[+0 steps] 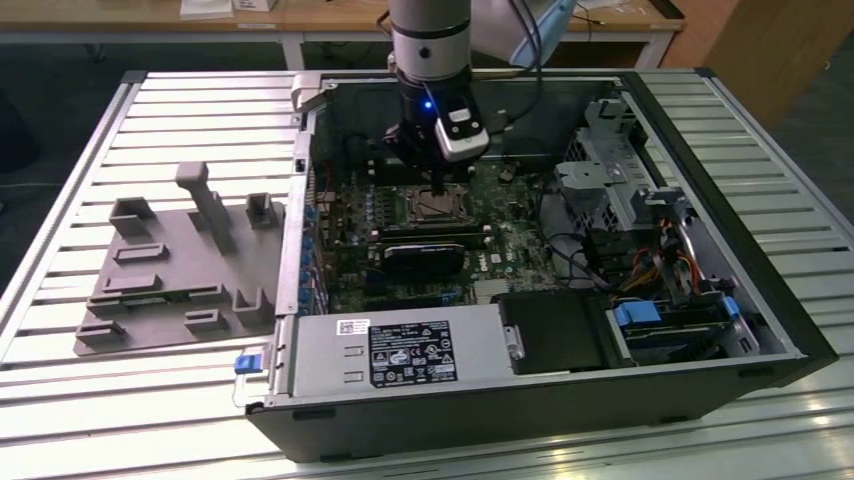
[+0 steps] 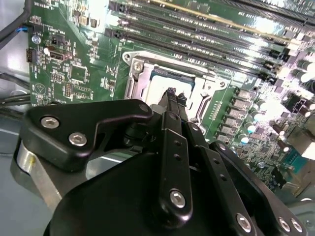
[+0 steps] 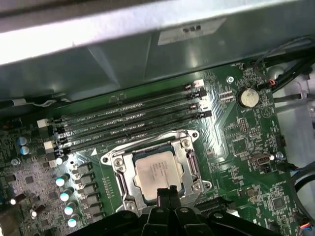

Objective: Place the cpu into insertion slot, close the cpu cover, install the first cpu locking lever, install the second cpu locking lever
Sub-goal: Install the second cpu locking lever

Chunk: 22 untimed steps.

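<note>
The cpu point(image 3: 156, 172) lay seated in the socket near the motherboard's point(image 3: 236, 142) memory-slot edge, the cpu cover point(image 3: 119, 167) framing it. The gripper point(image 3: 167, 192) hung just above the chip's edge, fingers drawn together and holding nothing. Pressing on the cover's frame rather than the chip would likely do best.

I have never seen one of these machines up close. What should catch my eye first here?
First, the robot arm reaching straight down into an opened computer case lying on a slatted metal table. Its black hand is right at the silvery socket, where the cpu sits with the cpu cover framing it. A grey moulded fixture lies beside the case on the exterior view's left.
</note>
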Motion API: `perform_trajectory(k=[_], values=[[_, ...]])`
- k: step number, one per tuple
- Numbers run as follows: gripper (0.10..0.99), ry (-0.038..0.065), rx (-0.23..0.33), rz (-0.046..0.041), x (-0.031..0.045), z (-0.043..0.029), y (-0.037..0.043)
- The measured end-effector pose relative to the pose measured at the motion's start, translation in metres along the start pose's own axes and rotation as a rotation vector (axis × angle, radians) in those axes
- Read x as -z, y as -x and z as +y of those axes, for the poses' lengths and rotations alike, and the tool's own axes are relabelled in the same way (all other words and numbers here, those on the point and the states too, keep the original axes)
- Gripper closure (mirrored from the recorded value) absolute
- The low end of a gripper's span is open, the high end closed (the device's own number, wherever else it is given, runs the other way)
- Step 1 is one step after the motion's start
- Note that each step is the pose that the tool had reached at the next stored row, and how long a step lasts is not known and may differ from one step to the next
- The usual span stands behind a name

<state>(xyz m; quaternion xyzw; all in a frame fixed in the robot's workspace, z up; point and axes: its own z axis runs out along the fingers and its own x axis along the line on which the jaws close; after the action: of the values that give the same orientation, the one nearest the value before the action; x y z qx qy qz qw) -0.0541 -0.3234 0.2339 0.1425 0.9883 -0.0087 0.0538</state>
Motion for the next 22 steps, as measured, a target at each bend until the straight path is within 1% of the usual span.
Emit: perform_trajectory(k=[12,20,22], values=[[0.984,0.0,0.0,0.0,-0.0006,-0.02,0.0059],[0.984,0.0,0.0,0.0,-0.001,-0.0293,0.0084],[0.984,0.002,0.0,0.0004,-0.0012,-0.0315,0.0084]])
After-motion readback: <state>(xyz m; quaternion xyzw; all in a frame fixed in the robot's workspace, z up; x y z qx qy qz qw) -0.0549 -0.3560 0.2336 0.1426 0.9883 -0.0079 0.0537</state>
